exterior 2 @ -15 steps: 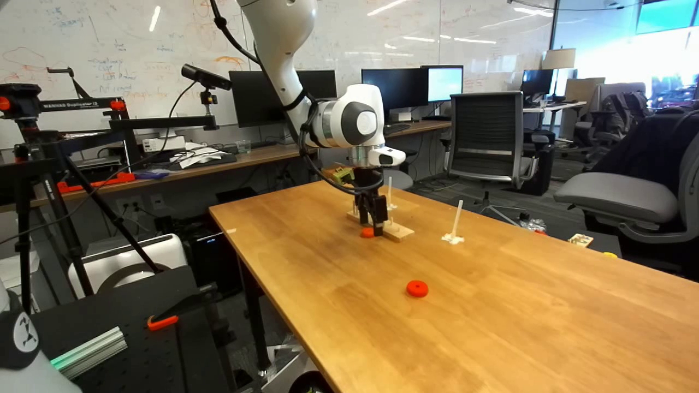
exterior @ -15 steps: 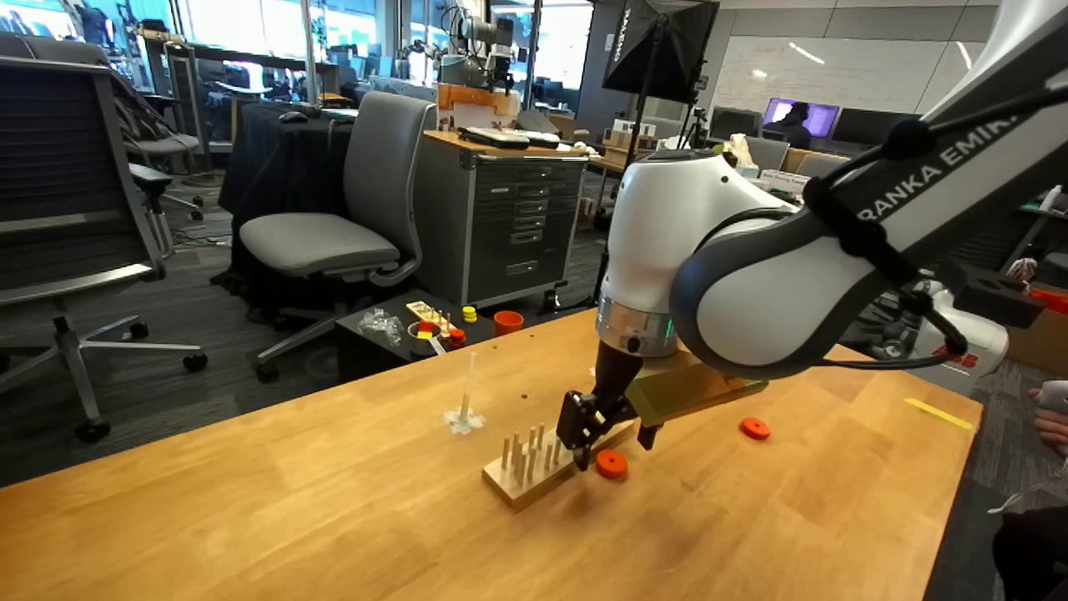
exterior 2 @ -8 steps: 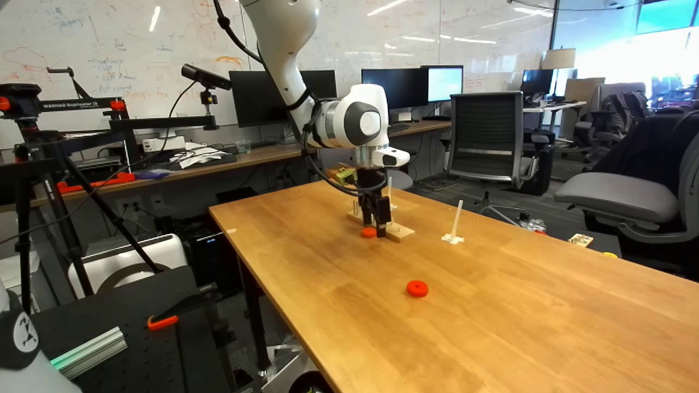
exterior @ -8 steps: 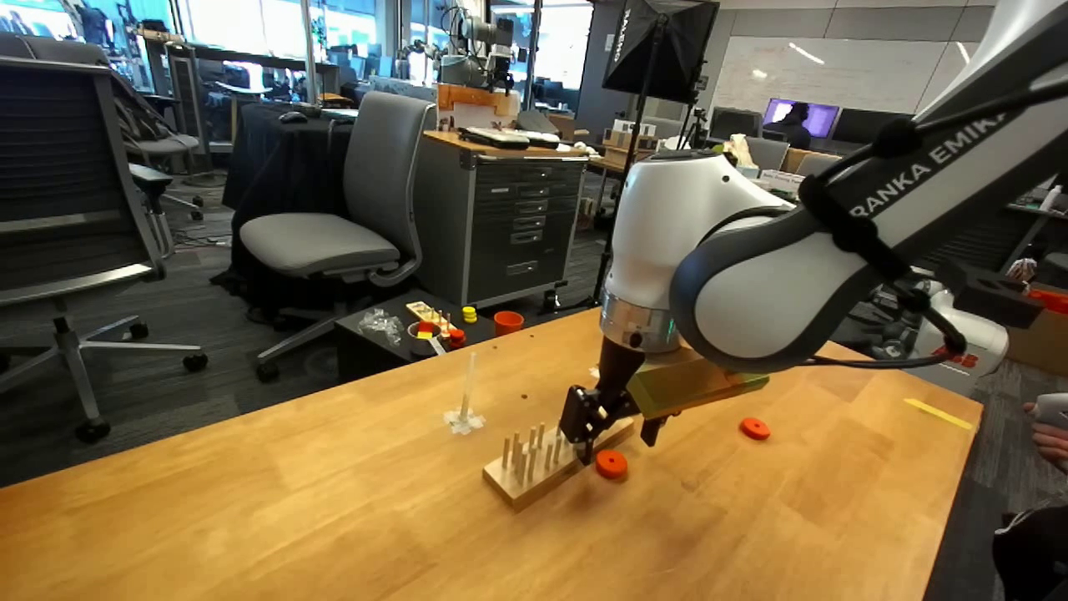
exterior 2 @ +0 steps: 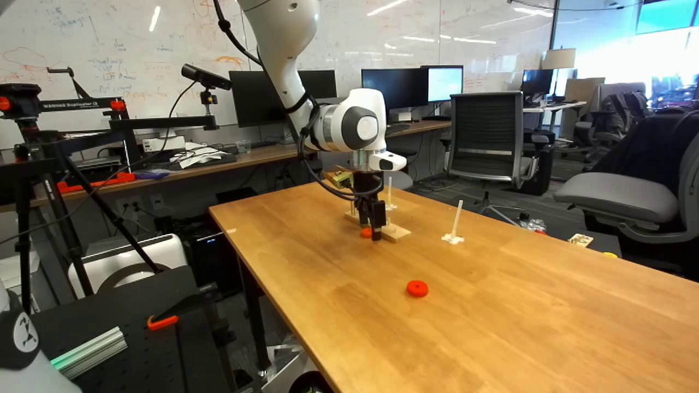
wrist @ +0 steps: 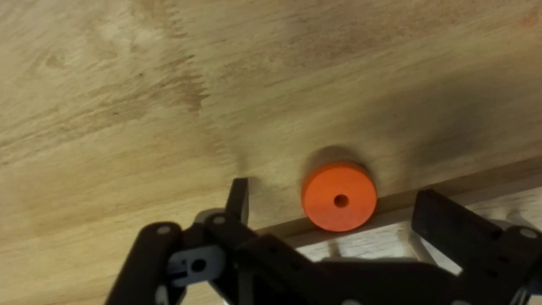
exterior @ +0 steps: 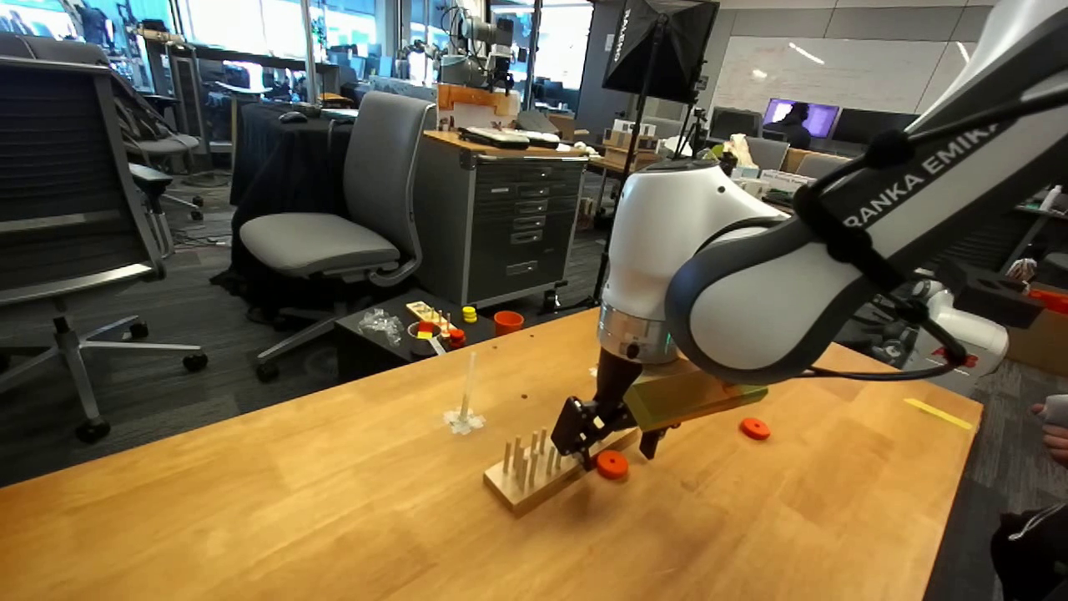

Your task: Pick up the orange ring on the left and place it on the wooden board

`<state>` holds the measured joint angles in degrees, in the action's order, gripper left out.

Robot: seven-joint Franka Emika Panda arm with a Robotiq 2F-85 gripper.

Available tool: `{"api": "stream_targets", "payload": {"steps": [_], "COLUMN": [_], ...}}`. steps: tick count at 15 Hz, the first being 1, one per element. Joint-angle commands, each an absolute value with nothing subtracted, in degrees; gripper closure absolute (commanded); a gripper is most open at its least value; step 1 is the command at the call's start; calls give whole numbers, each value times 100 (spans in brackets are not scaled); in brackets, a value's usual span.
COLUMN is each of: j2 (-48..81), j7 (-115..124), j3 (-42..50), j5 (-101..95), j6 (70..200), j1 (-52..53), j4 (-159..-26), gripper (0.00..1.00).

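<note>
Jaws now lower, near orange ring [wrist: 327, 197]

Orange ring [wrist: 341, 182], pale wooden board [exterior: 542, 486], black claw [wrist: 333, 191], honey-coloured grained tabletop [wrist: 127, 127]

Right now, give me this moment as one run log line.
pincer: open; orange ring: on table beside peg board, between jaws in wrist view; other ring: apart on table; placing: pending

At this table [exterior 2: 519, 316] I count two orange rings [exterior: 612, 465] [exterior: 755, 429], two lone pins [exterior 2: 456, 218] [exterior 2: 389, 190], one gripper [wrist: 333, 189] and one wooden board [exterior: 511, 490], whose pegs [exterior: 506, 457] I cannot count with certainty.
</note>
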<state>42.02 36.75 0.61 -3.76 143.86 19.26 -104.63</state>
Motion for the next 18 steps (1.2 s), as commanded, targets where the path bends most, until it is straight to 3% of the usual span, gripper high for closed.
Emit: {"api": "stream_targets", "payload": {"steps": [1, 18], "j2": [4261, 4342], "j7": [3648, 3628], "j3": [17, 173], "j5": [-210, -333], "j6": [14248, 13960], "j1": [1975, 2011], "j4": [-10352, -9774], "gripper": [0, 0]}}
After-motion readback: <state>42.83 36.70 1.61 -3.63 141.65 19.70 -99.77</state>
